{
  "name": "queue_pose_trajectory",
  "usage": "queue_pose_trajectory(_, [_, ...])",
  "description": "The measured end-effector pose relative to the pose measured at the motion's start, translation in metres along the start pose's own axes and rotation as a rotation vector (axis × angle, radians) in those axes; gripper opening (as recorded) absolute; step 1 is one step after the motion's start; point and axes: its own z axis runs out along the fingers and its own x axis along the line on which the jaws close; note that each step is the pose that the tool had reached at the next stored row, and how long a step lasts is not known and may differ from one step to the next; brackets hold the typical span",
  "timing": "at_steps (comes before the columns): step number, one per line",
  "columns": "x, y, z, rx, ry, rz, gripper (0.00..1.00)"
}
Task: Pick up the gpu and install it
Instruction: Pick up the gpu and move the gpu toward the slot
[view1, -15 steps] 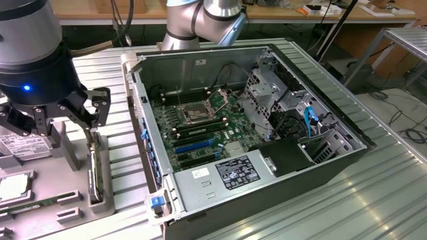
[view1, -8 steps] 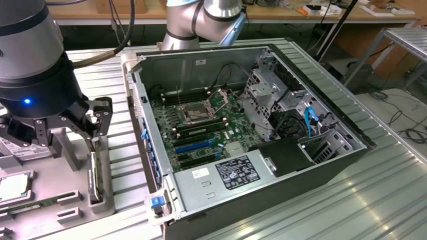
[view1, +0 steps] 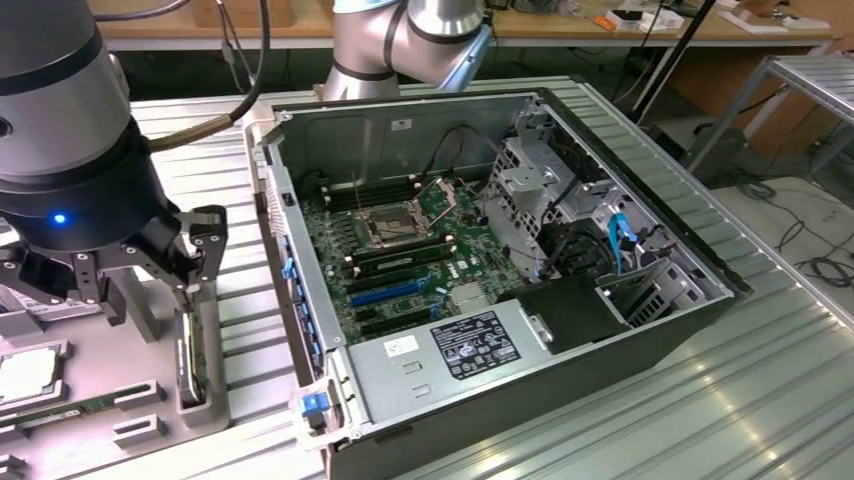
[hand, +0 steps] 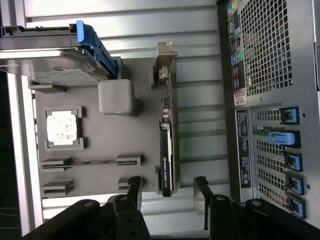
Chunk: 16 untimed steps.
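Spread fingers (hand: 201, 189) astride the edge-up gpu (hand: 166, 150), a gap on either side

Wide-spread gripper (hand: 168, 183) astride the gpu (hand: 166, 150), card standing on edge in grey tray (hand: 100, 145), processor (hand: 63, 127) alongside, computer case (hand: 272, 75) near
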Motion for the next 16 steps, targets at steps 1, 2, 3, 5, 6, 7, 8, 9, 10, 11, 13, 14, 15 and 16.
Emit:
queue_pose_trajectory(1, [0.000,-0.0008,0.0022,0.0001,0.0000,0.000,0.54])
queue_pose_trajectory(2, [0.000,-0.0015,0.0045,0.0000,-0.0001,0.000,0.54])
queue_pose_trajectory(3, [0.000,-0.0018,0.0058,0.0000,-0.0001,0.000,0.54])
queue_pose_trajectory(5, [0.000,-0.0026,0.0089,0.0000,-0.0001,0.000,0.54])
queue_pose_trajectory(6, [0.000,-0.0031,0.0109,0.0000,-0.0001,0.000,0.54])
queue_pose_trajectory(7, [0.000,-0.0035,0.0125,0.0000,-0.0001,0.000,0.54])
queue_pose_trajectory(8, [0.000,-0.0039,0.0144,0.0000,-0.0001,0.000,0.54])
queue_pose_trajectory(9, [0.000,-0.0043,0.0161,0.0001,0.0000,0.000,0.54])
queue_pose_trajectory(10, [0.000,-0.0046,0.0171,0.0001,0.0000,0.000,0.54])
queue_pose_trajectory(11, [0.000,-0.0049,0.0185,0.0001,-0.0001,0.000,0.54])
queue_pose_trajectory(13, [0.000,-0.0055,0.0212,0.0001,-0.0001,0.000,0.54])
queue_pose_trajectory(14, [0.000,-0.0060,0.0230,0.0000,-0.0002,0.000,0.54])
queue_pose_trajectory(15, [0.000,-0.0068,0.0265,0.0001,-0.0001,0.000,0.54])
queue_pose_trajectory(16, [0.000,-0.0074,0.0290,0.0000,-0.0002,0.000,0.54])
